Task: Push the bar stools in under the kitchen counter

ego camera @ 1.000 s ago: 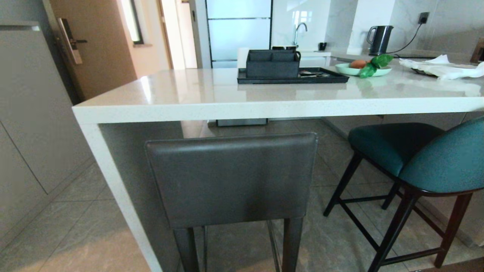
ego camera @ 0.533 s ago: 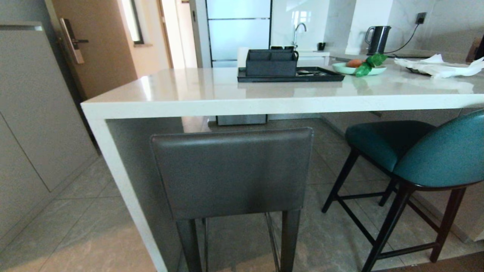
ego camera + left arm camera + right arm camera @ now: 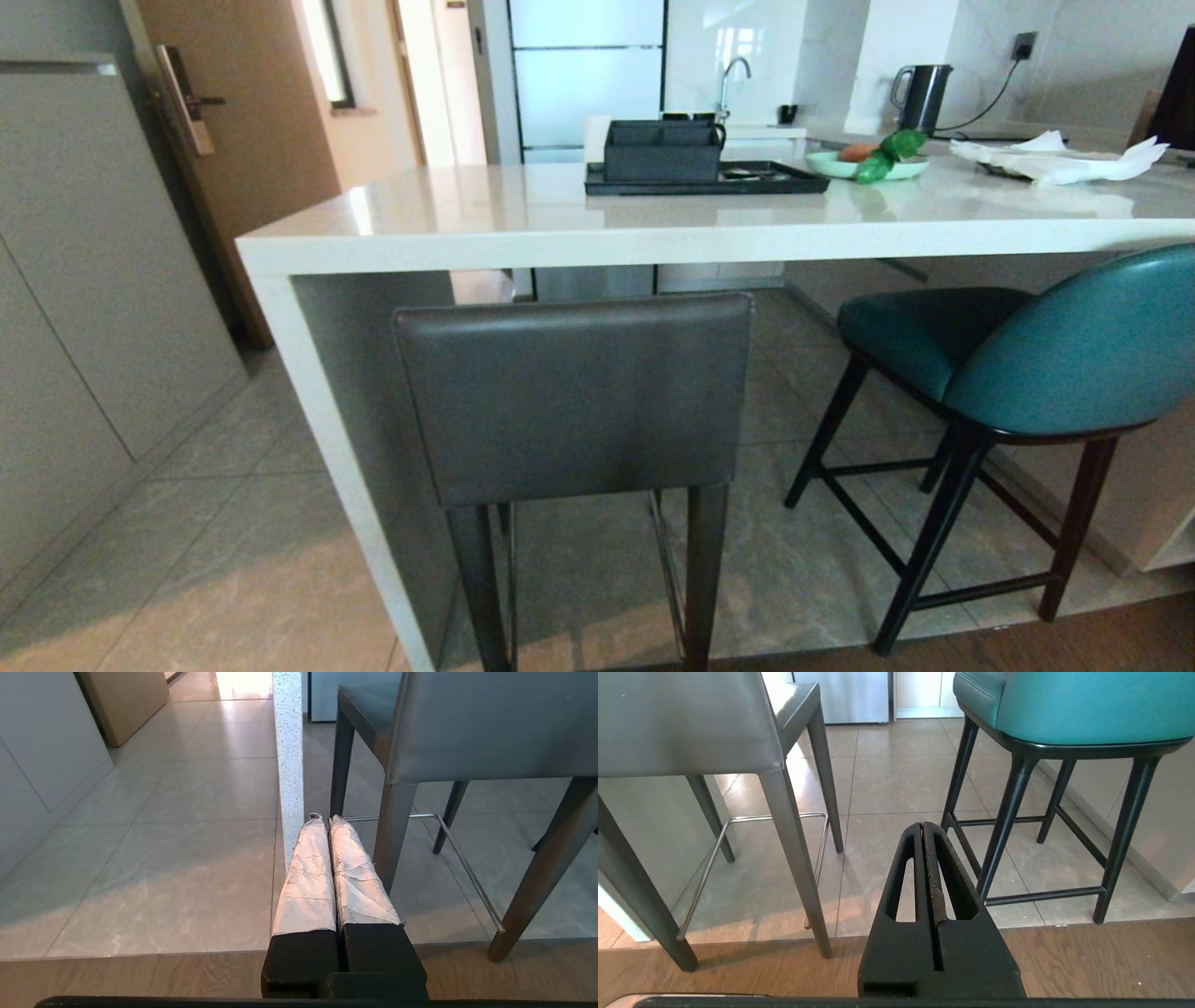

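From the head camera I see the bench (image 3: 560,224), a glossy white stone-like slab with a thick square edge and a white panel end leg (image 3: 336,448) at its left end. The dark grey stool (image 3: 574,397) stands just beside that leg, its flat, square leather back facing me and its seat under the slab edge; in the wrist views its straight grey legs carry a thin chrome footrest (image 3: 448,844). To the right the teal stool (image 3: 1018,355) has a curved, padded leather back and slim black legs with crossbars; its seat reaches under the bench edge while its back stands out in front of it. On the bench top sit a black tray (image 3: 709,179) with a dark box-shaped caddy (image 3: 663,151), a pale green plate (image 3: 866,166) holding what looks like fruit and green leaves, though I cannot be sure, and crumpled white paper (image 3: 1055,159). Neither arm shows in the head view. The left gripper (image 3: 322,820), its fingers wrapped in wrinkled white tape, is pressed together and hangs low over the floor near the end leg. The right gripper (image 3: 923,826), bare black, is likewise closed on nothing, pointing level toward the gap between the two stools.
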